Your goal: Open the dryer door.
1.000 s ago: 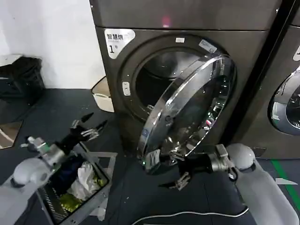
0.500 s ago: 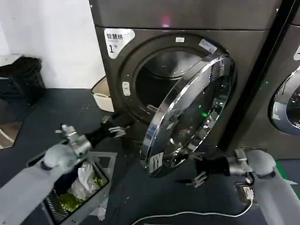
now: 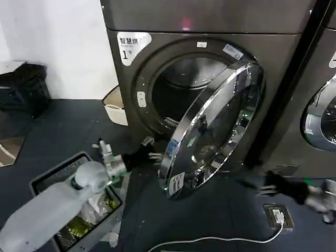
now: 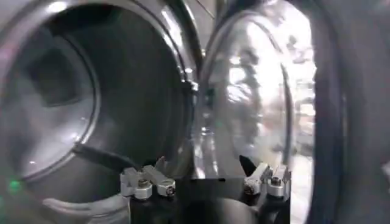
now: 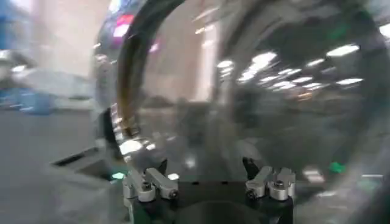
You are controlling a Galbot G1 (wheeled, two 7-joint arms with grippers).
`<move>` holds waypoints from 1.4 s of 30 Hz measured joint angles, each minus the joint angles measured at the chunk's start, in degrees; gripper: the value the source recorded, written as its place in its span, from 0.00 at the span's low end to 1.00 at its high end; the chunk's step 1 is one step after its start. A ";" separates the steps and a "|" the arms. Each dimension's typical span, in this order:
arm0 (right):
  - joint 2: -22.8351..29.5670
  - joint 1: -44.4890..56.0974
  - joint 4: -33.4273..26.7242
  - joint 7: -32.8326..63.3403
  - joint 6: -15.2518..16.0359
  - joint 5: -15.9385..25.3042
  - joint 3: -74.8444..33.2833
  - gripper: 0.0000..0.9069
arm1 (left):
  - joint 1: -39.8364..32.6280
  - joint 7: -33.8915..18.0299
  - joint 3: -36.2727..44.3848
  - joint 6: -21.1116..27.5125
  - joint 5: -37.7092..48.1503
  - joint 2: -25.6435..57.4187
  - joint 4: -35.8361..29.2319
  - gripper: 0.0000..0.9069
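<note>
The dryer door, a chrome ring around dark glass, stands swung partly out from the dark machine with the "1" label. My left gripper is open and reaches in at the door's free lower edge, between door and drum opening. The left wrist view has the drum on one side and the door's edge on the other, with the open left gripper holding nothing. My right gripper hovers low to the door's right, clear of it. It is open and faces the door glass.
A laundry basket with clothes sits on the floor under my left arm. A white bin stands by the wall. A second chrome-ringed machine is at right. A white cable and a floor socket lie below.
My left arm has swept right, from above the basket to the door's lower edge. My right gripper has drawn back to the right, away from under the door.
</note>
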State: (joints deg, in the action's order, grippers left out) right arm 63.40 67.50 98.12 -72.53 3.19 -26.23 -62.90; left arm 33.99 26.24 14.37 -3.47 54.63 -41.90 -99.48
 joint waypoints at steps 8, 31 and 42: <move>4.68 6.08 7.42 20.39 1.39 0.01 -15.84 1.00 | -0.65 0.24 3.42 -0.07 -1.80 -0.44 -2.45 1.00; 9.86 17.91 14.53 56.30 7.62 10.72 -43.36 1.00 | -16.15 -3.00 24.36 -1.31 -3.14 -17.75 1.99 1.00; 9.43 19.93 15.42 55.03 7.87 10.35 -49.16 1.00 | -21.71 -5.35 29.29 -1.95 -9.44 -28.06 9.63 1.00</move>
State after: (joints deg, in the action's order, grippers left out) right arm 72.83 87.43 113.54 -17.50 11.07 -15.88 -112.05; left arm 12.28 20.89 43.67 -5.42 45.18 -69.96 -89.85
